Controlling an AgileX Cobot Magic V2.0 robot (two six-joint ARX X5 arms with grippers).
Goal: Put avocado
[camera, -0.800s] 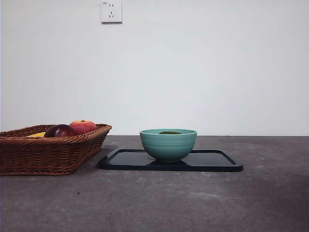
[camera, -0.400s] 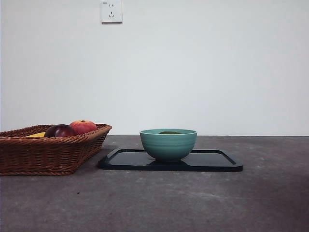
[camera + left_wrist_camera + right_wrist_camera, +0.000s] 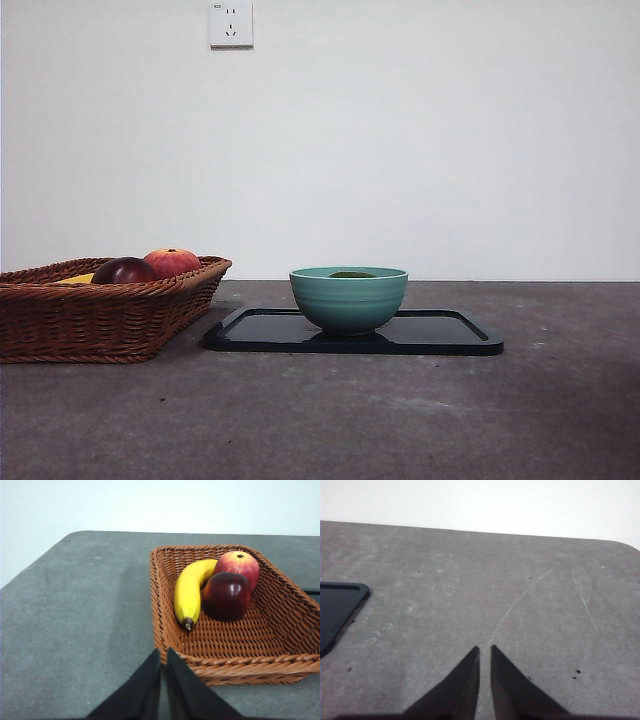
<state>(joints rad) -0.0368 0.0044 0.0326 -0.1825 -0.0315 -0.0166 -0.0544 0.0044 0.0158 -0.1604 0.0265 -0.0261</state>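
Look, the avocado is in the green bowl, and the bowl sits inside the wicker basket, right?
Not quite. The avocado does peek over the rim of the green bowl, but the front view shows the bowl standing on the black tray, beside the wicker basket, not inside it.

Banana [image 3: 188,591] in wicker basket [image 3: 280,630]

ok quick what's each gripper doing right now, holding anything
Left gripper: shut, holding nothing, near the wicker basket.
Right gripper: shut, holding nothing, over the bare table.
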